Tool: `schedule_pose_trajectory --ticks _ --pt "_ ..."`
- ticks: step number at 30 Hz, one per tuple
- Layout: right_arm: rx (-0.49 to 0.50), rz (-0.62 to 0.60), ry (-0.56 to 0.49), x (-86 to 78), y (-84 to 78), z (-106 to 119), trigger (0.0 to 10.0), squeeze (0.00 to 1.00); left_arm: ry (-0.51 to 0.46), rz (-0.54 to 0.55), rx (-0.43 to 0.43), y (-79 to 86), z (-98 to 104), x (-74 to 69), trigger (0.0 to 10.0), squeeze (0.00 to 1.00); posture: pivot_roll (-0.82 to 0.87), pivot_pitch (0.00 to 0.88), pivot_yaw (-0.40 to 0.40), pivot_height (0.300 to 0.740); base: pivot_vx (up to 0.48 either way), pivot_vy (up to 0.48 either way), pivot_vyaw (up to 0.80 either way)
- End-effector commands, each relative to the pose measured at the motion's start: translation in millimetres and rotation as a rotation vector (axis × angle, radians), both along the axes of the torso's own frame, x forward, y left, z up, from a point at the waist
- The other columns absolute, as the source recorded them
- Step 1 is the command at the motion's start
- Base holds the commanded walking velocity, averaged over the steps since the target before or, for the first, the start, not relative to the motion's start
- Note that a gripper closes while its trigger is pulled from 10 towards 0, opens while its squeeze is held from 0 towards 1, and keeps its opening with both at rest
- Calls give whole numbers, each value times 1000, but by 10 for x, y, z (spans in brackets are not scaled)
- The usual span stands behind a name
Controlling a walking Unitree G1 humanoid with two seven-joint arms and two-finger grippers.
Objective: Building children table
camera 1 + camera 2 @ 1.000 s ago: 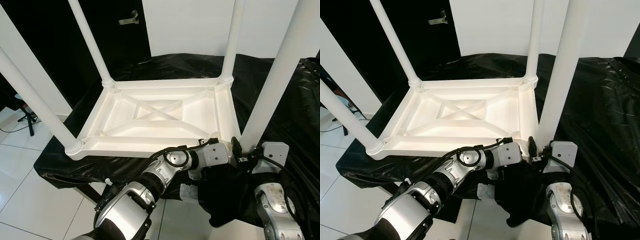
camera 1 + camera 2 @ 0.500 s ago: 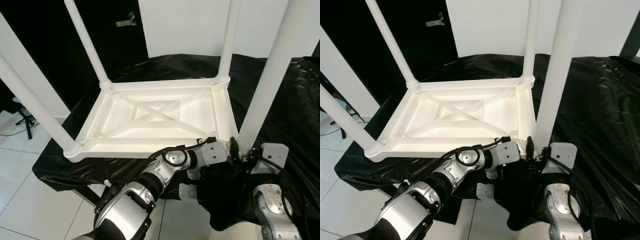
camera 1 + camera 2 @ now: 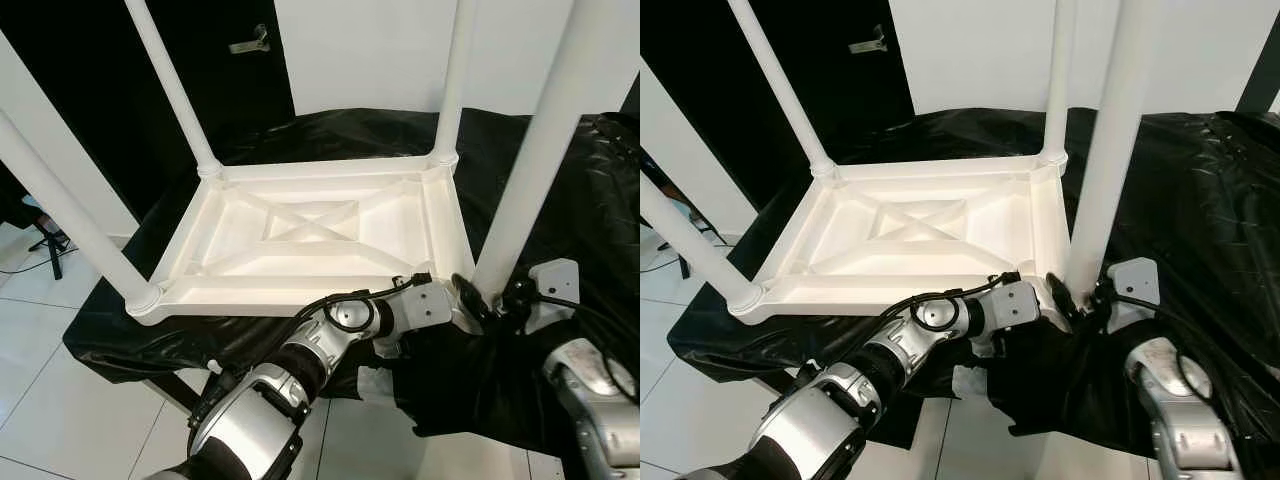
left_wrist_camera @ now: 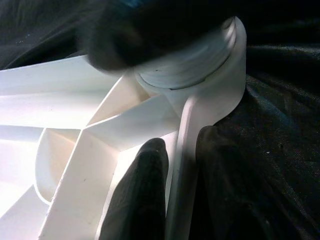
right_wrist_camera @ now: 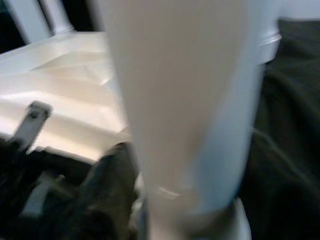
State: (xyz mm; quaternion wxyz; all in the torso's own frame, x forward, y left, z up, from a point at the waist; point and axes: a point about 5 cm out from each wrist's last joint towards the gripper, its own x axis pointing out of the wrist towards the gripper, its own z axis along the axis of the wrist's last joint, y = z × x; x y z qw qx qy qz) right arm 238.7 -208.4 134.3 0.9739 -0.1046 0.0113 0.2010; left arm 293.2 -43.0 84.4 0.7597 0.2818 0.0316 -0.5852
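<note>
The upturned white table [image 3: 320, 225] fills the centre on black sheeting [image 3: 560, 200]. Left gripper [image 4: 172, 195] pinches its near rim; right gripper [image 3: 478, 303] meets the near-right leg [image 3: 530, 170], its grip blurred, unreadable

Head views bright and sharp; right wrist view heavily blurred; left wrist view dim, glare on white plastic.

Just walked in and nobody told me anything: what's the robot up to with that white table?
A white children's table lies upside down on a black-covered surface, all four legs pointing up. The left gripper is pinching the tabletop's rim at the near right corner. The right gripper is at the base of the near right leg, working on it where it joins the corner.
</note>
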Motion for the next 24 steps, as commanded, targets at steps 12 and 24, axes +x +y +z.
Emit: schedule_pose_trajectory --ticks 12,24 --pt "-12 84 131 27 -76 -66 0 0 123 124 138 99 -463 -180 10000 0 7 0 87 740 0 0 0" --pt "117 -326 -38 -58 98 -133 0 0 123 126 137 98 -465 -182 10000 0 14 0 85 740 0 0 0"
